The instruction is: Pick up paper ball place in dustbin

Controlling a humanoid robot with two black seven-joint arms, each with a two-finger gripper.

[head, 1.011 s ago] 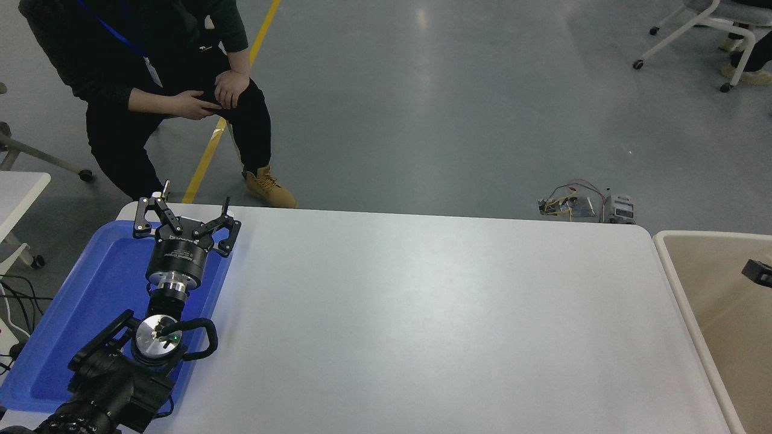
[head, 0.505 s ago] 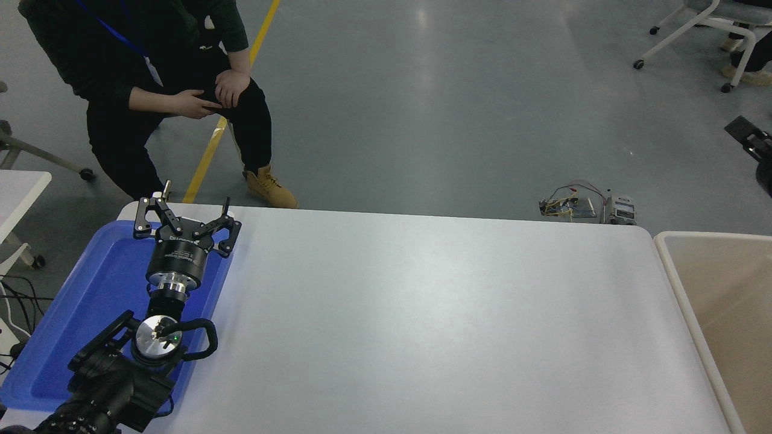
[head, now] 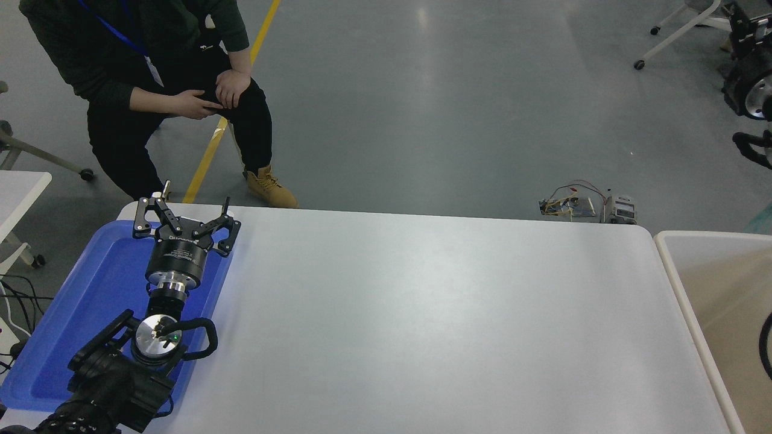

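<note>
your left gripper (head: pixel 185 218) is parked over the blue tray (head: pixel 78 313) at the table's (head: pixel 422 325) lower left, its fingers spread wide and holding nothing. your right arm (head: pixel 748 90) shows only at the upper right edge, raised high above the floor, well above the dustbin (head: pixel 681 283); you see its dark body and a loop of cable there, but the fingers are cut off by the frame, so you cannot tell whether that gripper is parted or closed. the dustbin sits just beside the table's right end, its off-white rim and beige inner wall partly in view. the paper ball cannot be seen anywhere in this view. a person (head: pixel 151 78) sits at the far side, hands resting on a knee. a small tangle of wired electronics (head: pixel 582 206) lies on the floor beyond the table's far right corner.
</note>
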